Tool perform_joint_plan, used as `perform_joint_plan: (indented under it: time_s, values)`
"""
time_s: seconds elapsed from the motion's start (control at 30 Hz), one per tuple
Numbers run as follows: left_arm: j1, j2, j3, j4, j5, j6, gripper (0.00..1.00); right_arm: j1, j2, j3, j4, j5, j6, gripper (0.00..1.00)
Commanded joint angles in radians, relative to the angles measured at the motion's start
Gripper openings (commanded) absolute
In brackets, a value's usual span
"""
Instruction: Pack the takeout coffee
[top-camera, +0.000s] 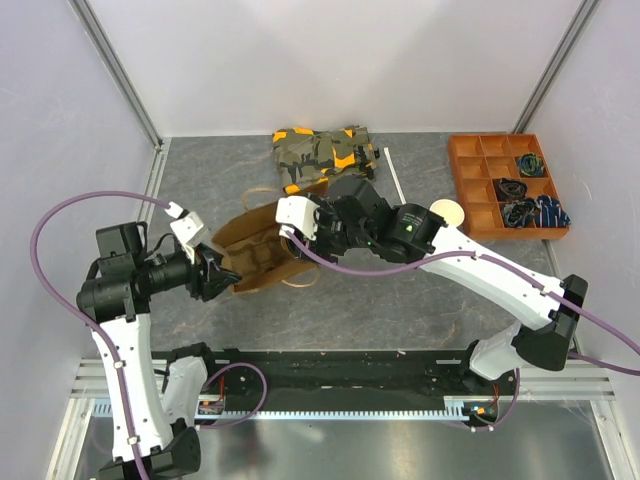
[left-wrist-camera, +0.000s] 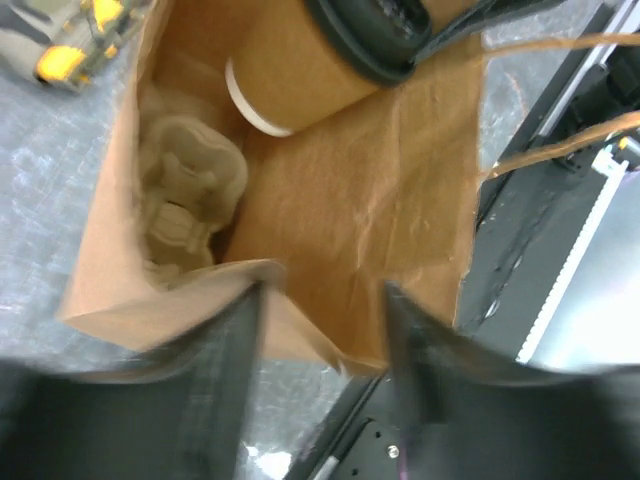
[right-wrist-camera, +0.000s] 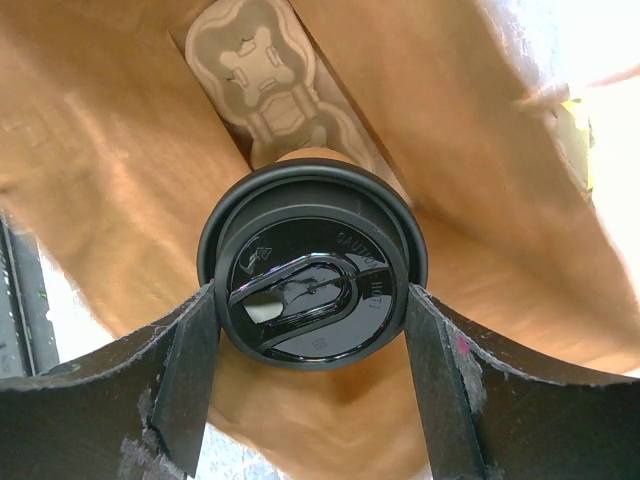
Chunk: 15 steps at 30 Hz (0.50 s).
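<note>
At the left, the left gripper (top-camera: 213, 275) sits at the open mouth of a brown paper bag (top-camera: 255, 265) that stands upright on the grey table (top-camera: 420, 290). Its fingers (left-wrist-camera: 225, 385) stand apart and released, blurred, with the bag's rim running between them.

The right arm reaches across from the right into that mouth. The right gripper (right-wrist-camera: 310, 295) is clamped on the takeout coffee (left-wrist-camera: 305, 75), one finger pressed to each side of its black sip lid (right-wrist-camera: 320, 215). The cup is inside the bag's opening, tilted, with its base pointing deeper in, towards a moulded-pulp carrier tray (right-wrist-camera: 265, 70) that lies against the bag's bottom.

Behind the bag lies a camouflage pouch (top-camera: 325, 155) with orange patches. Just right of it is a thin white straw (top-camera: 396, 176). A lidless cup (top-camera: 448, 213) stands beside the right forearm. At the far right is an orange compartment tray (top-camera: 470, 157) with small dark and blue items in its right-hand cells.
</note>
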Motion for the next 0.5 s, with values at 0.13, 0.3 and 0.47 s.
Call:
perform_joint_plan:
  time_s: [0.13,0.3,0.47]
  values:
    - [-0.002,0.042,0.221,0.018,0.059,-0.074,0.75,0.003,-0.052,-0.039,0.056,0.004,-0.054,0.59]
    - [-0.004,0.103,0.298,0.200,0.027,-0.241,0.75,0.002,-0.066,-0.068,0.057,0.004,-0.072,0.59]
    - [-0.021,0.192,0.336,0.242,0.115,-0.252,0.73,-0.003,-0.087,-0.104,0.061,0.012,-0.090,0.59]
